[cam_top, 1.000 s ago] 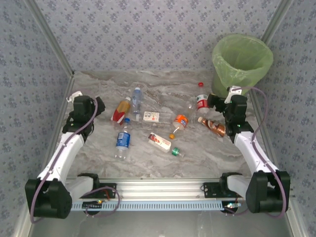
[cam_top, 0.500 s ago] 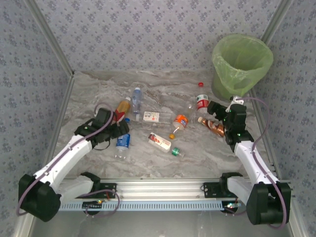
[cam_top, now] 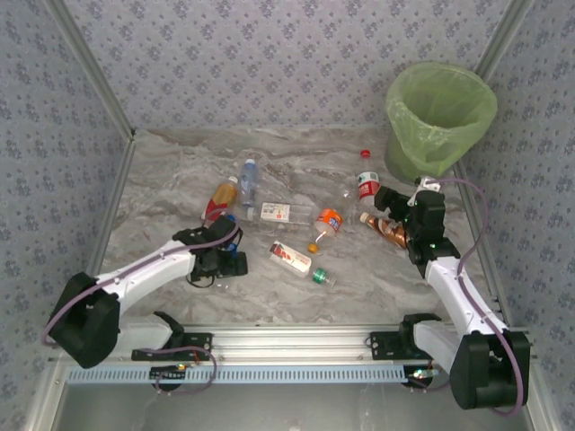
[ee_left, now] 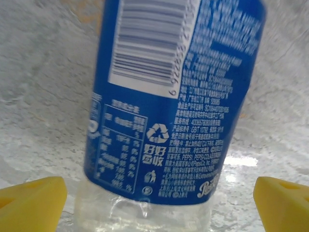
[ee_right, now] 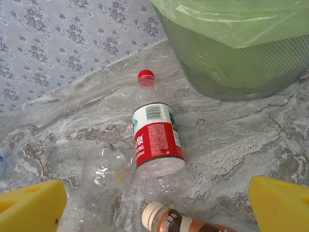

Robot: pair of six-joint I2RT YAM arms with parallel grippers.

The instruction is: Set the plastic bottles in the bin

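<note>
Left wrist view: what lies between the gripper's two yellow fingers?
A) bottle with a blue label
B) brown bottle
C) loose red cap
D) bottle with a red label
A: a clear bottle with a blue label lies in the gap of the left gripper, whose jaws stand wide open on either side of it.

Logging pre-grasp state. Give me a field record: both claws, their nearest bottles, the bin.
left claw: open, one finger on each side of the blue-label bottle, not closed on it
right claw: open, holding nothing
ahead of right claw: red-label bottle, lying flat; brown bottle nearer
orange-label bottle: lying free between the two claws
bin: upright, green liner, far right corner
</note>
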